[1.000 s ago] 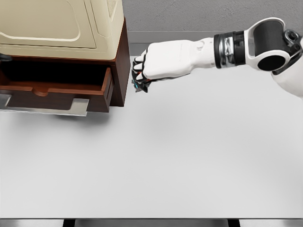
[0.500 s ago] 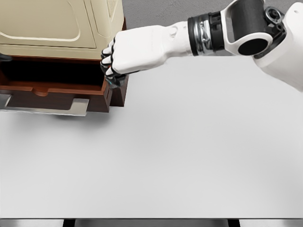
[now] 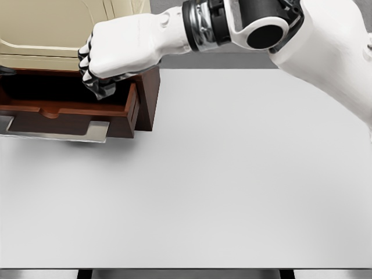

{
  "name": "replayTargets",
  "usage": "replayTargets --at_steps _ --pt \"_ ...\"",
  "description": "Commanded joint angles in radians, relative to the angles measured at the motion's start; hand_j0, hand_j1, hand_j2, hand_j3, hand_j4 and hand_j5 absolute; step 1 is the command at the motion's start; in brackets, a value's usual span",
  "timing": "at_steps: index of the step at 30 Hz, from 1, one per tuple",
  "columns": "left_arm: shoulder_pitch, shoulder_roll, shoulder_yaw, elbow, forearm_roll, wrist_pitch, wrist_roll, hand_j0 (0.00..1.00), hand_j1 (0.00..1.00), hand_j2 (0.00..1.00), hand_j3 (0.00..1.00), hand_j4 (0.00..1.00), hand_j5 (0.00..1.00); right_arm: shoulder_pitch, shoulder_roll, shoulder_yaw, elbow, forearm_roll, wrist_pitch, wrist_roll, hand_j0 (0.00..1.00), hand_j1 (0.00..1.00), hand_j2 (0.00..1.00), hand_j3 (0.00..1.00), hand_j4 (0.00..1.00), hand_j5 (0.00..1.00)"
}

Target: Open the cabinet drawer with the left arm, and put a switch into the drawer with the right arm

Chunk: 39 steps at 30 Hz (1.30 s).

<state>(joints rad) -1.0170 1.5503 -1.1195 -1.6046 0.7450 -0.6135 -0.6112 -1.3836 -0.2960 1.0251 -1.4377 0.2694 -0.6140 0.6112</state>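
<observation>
The brown cabinet stands at the back left, and its drawer is pulled out toward me with its dark inside showing. My right hand reaches in from the upper right and hovers over the right end of the drawer opening. Its fingers are curled shut on a small dark switch, which is mostly hidden under the fingers. The left hand does not show.
A cream-coloured body sits on top of the cabinet, close above my right hand. A grey metal plate sticks out under the drawer. A dark sliver shows at the left edge. The white table spreads right and forward.
My right hand has carried the switch leftward and slightly upward, from beside the cabinet's right wall to above the open drawer. The drawer has not moved.
</observation>
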Motion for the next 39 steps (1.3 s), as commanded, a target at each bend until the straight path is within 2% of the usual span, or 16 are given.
replayTargets --at_steps 1,9,25,39 --pt "0.0 0.001 0.001 0.0 0.008 0.003 0.0 1.0 1.0 1.0 1.0 1.0 1.0 -0.002 0.046 0.001 0.062 -0.002 0.003 0.0 0.42 0.42 0.42 0.42 0.42 0.42" --pt "0.0 0.001 0.001 0.0 0.008 0.003 0.0 1.0 1.0 1.0 1.0 1.0 1.0 -0.032 0.144 0.027 0.203 0.008 0.003 0.0 0.42 0.42 0.42 0.42 0.42 0.42" --pt "0.0 0.002 0.001 -0.001 0.008 0.003 0.0 1.0 1.0 1.0 1.0 1.0 1.0 -0.064 0.255 0.053 0.401 0.036 0.003 0.0 0.42 0.42 0.42 0.42 0.42 0.42" --pt "0.0 0.001 0.001 -0.001 0.007 0.003 0.0 1.0 1.0 1.0 1.0 1.0 1.0 -0.081 0.293 0.059 0.49 0.056 0.003 0.0 0.42 0.42 0.42 0.42 0.42 0.42"
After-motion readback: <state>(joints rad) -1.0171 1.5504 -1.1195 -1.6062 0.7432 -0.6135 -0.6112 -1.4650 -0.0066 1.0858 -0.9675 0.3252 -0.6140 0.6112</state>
